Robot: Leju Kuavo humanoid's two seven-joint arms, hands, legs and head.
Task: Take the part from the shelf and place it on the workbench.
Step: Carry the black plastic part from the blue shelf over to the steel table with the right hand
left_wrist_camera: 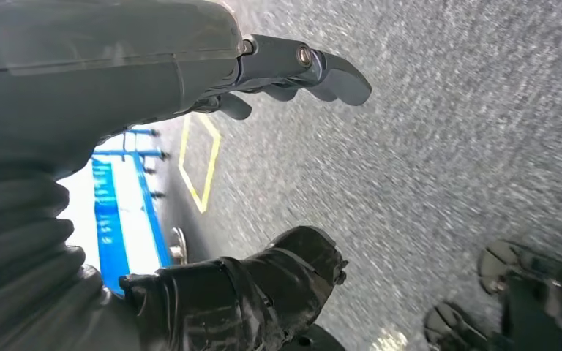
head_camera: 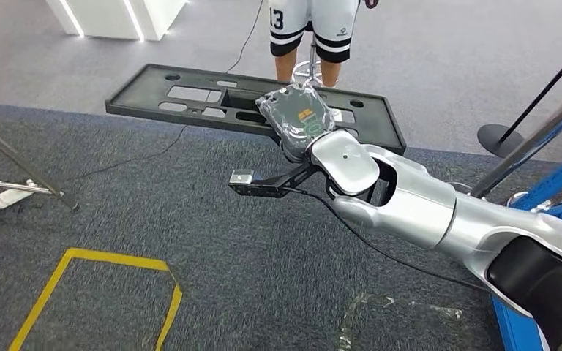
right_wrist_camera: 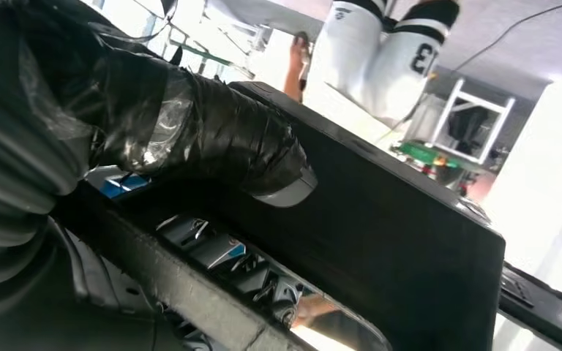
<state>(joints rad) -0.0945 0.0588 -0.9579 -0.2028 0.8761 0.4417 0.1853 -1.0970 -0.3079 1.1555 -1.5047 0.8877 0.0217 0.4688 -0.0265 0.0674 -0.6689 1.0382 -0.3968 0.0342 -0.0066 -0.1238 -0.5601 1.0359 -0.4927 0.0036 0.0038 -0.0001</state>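
At the left of the head view you see slanted metal legs (head_camera: 22,172) and, lower left, a yellow tape outline (head_camera: 102,292) on the grey carpet (head_camera: 190,219). Neither lies in the arm's path.

In the upper middle, the part (head_camera: 190,95), a long flat black panel with cut-outs, hangs above the floor, held at its near edge by the right hand (head_camera: 300,117). The right wrist view shows the thumb (right_wrist_camera: 212,146) pressed on the panel's flat face, so the fingers are clamped on it. The grip sits a little to one side of the panel's middle, so more of the length sticks out to the left. I judge that this weight could twist the panel in the hand or let it slip, above all if you swing quickly.

A person (head_camera: 311,36) stands just behind the panel; a wide turn could strike their legs.

At the right edge, the blue frame (head_camera: 556,197) and dark stand pole (head_camera: 541,95) could catch the arm.

The left hand (left_wrist_camera: 293,69) hangs over the carpet, fingers open, holding nothing.
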